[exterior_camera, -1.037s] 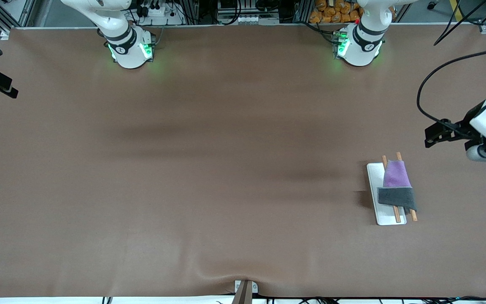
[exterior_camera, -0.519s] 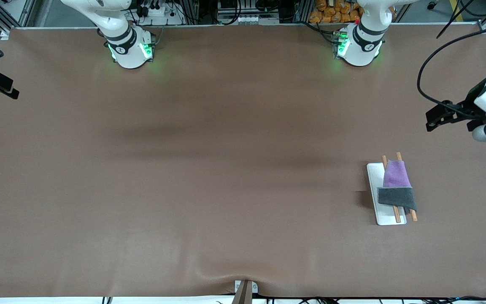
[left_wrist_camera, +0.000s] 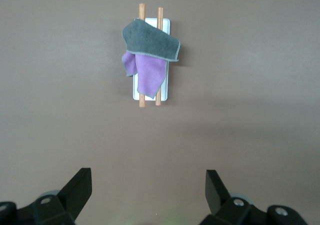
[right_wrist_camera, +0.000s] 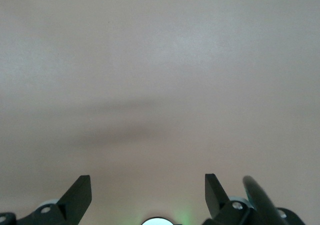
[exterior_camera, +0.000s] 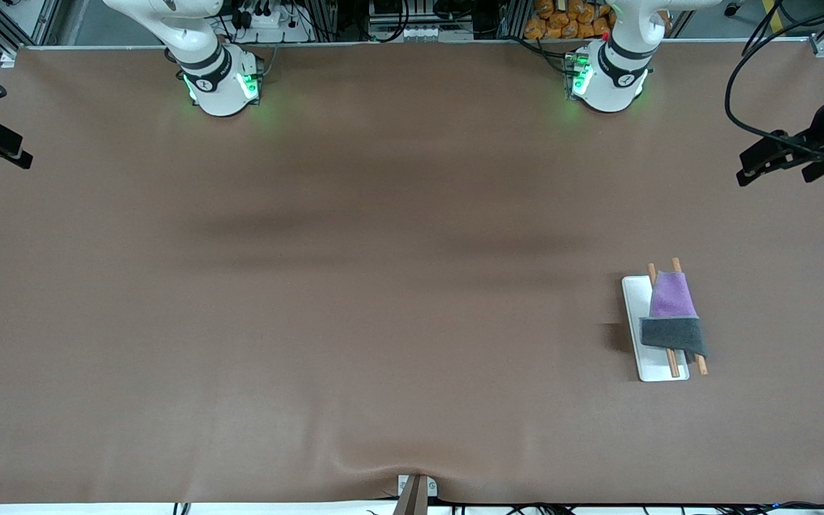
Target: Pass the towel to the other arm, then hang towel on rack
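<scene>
I saw the purple-and-grey cloth towel [left_wrist_camera: 147, 57] draped over the white-based, wooden-rod rack [left_wrist_camera: 151, 92], clear of my left jaws, which gaped empty. My right jaws, waiting over bare bench [right_wrist_camera: 160, 60], gaped empty too.

The towel [exterior_camera: 672, 318] covers the middle of both rods [exterior_camera: 672, 363] and part of the rack [exterior_camera: 634, 300] base (any metal crosspiece cannot be made out). The left hand [left_wrist_camera: 149, 192] is cut off by the wrist view's edge; only two fingertips show. The right hand [right_wrist_camera: 148, 191] is cropped likewise. In the front view the left arm [exterior_camera: 823, 139] runs off the edge.
</scene>
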`<control>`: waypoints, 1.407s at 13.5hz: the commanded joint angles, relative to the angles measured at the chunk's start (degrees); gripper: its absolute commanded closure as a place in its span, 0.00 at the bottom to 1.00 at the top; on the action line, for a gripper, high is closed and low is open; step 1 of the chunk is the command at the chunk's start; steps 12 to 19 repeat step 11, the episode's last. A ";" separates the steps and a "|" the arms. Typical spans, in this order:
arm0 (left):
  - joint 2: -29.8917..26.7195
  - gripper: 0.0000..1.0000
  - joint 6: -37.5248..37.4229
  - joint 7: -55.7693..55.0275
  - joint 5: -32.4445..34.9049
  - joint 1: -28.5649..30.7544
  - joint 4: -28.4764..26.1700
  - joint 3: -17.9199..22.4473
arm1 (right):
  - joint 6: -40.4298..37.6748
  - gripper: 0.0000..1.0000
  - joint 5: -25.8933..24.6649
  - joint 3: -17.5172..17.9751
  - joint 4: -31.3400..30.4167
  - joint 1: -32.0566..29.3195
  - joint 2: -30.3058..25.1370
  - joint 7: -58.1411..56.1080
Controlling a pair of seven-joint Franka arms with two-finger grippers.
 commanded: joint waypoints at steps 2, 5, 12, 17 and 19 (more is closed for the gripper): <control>-2.55 0.00 0.21 -0.77 -0.56 -1.22 -2.60 0.77 | 0.14 0.00 0.05 0.34 0.35 -0.34 0.12 -0.12; -2.03 0.00 -0.83 -0.77 0.50 -1.66 -1.28 0.77 | 0.14 0.00 0.14 0.34 0.26 -0.34 0.12 -0.12; -1.41 0.00 -3.83 -0.68 3.05 -1.84 1.18 0.69 | 0.06 0.00 0.14 0.34 0.26 -0.34 0.12 -0.12; -1.41 0.00 -3.83 -0.68 3.05 -1.84 1.18 0.69 | 0.06 0.00 0.14 0.34 0.26 -0.34 0.12 -0.12; -1.41 0.00 -3.83 -0.68 3.05 -1.84 1.18 0.69 | 0.06 0.00 0.14 0.34 0.26 -0.34 0.12 -0.12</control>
